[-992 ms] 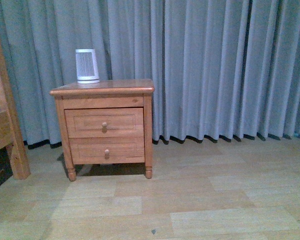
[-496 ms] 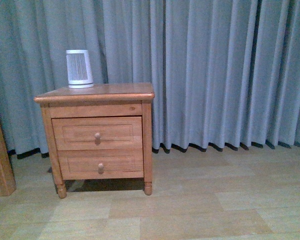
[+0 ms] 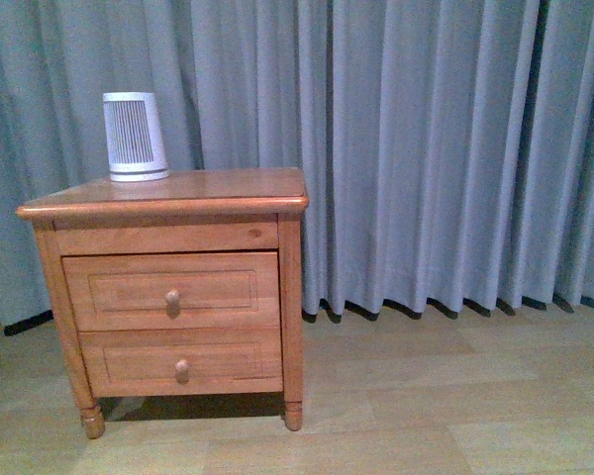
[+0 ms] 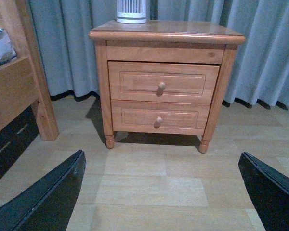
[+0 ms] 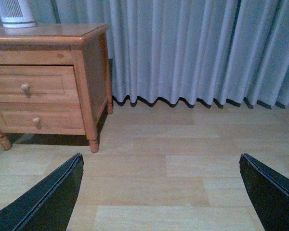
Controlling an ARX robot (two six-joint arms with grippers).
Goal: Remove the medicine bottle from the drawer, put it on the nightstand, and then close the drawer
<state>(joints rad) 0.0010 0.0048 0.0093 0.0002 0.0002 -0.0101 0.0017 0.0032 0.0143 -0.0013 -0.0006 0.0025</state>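
Standing against the grey curtain (image 3: 426, 148), the nightstand (image 3: 228, 186) has its upper drawer (image 3: 218, 289) shut flush, so the inside is hidden and the medicine bottle cannot be seen. A white ribbed device (image 3: 135, 137) sits at the top's back left. The left gripper (image 4: 161, 155) and right gripper (image 5: 161, 156) hang spread wide above the floor (image 5: 183, 183), holding nothing.

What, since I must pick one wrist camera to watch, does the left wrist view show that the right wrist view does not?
Only left wrist: a wooden bed frame beside the nightstand, seen front-on. Only right wrist: the nightstand's side panel and wide curtain. Both: the drawer, apparently shut, the white ribbed device, no medicine bottle, and an open hand each: left hand, right hand.
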